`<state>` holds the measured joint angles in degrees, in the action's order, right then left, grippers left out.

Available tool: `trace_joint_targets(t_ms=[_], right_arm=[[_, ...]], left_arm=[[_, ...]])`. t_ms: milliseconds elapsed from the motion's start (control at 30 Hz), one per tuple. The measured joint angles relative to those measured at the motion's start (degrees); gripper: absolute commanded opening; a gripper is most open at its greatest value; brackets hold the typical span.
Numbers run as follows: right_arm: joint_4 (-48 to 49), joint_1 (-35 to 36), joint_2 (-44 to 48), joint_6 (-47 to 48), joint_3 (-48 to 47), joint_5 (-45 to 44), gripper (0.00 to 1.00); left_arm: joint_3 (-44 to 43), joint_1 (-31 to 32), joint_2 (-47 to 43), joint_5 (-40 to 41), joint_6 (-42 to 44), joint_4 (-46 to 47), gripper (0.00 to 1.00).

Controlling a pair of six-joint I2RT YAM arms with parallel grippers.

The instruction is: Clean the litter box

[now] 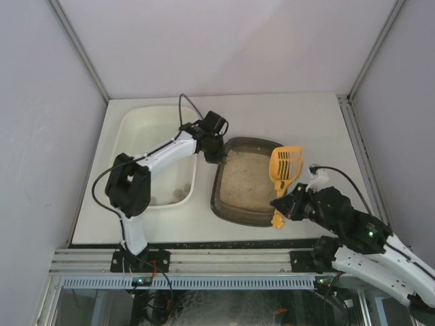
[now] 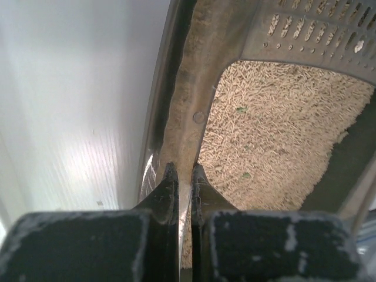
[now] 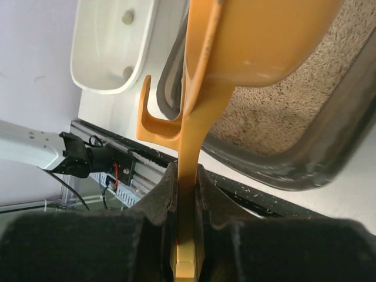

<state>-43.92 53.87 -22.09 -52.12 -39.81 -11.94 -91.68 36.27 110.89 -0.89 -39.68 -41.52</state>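
The dark grey-brown litter box (image 1: 234, 216) with pale sandy litter (image 1: 241, 178) sits at the table's middle. My left gripper (image 1: 215, 155) is shut on its far-left wall; in the left wrist view the jaws (image 2: 184, 171) pinch that wall (image 2: 182, 106), with litter (image 2: 276, 135) to the right. My right gripper (image 1: 282, 204) is shut on the handle of a yellow slotted scoop (image 1: 285, 164), whose head lies over the box's right rim. In the right wrist view the gripper (image 3: 187, 176) clamps the handle, with the scoop (image 3: 258, 41) above the litter box (image 3: 294, 170).
A larger white tub (image 1: 132, 125) stands left of the litter box, with a few clumps (image 1: 173, 195) at its near end; it also shows in the right wrist view (image 3: 100, 53). White walls enclose the table. A black rail (image 1: 204, 243) runs along the near edge.
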Motion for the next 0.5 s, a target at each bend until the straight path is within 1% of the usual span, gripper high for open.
trace_joint_targets(t_ms=[100,167,333,500], right_arm=[[2.6,-7.8,-6.9,0.9,-0.1,9.4,0.0],[4.4,-12.2,-11.0,1.3,-0.2,15.3,0.0],[5.6,-19.3,-20.1,4.1,-3.4,25.7,0.0],[5.6,-24.5,-31.6,8.1,-10.7,33.6,0.0]], left_arm=[[8.0,-0.3,-5.3,-1.7,-8.1,3.2,0.0],[11.2,-0.3,-7.4,-2.5,-12.1,4.2,0.0],[15.9,0.1,-10.7,-1.2,-19.9,7.4,0.0],[18.2,1.0,-12.2,-1.3,-28.6,10.2,0.0]])
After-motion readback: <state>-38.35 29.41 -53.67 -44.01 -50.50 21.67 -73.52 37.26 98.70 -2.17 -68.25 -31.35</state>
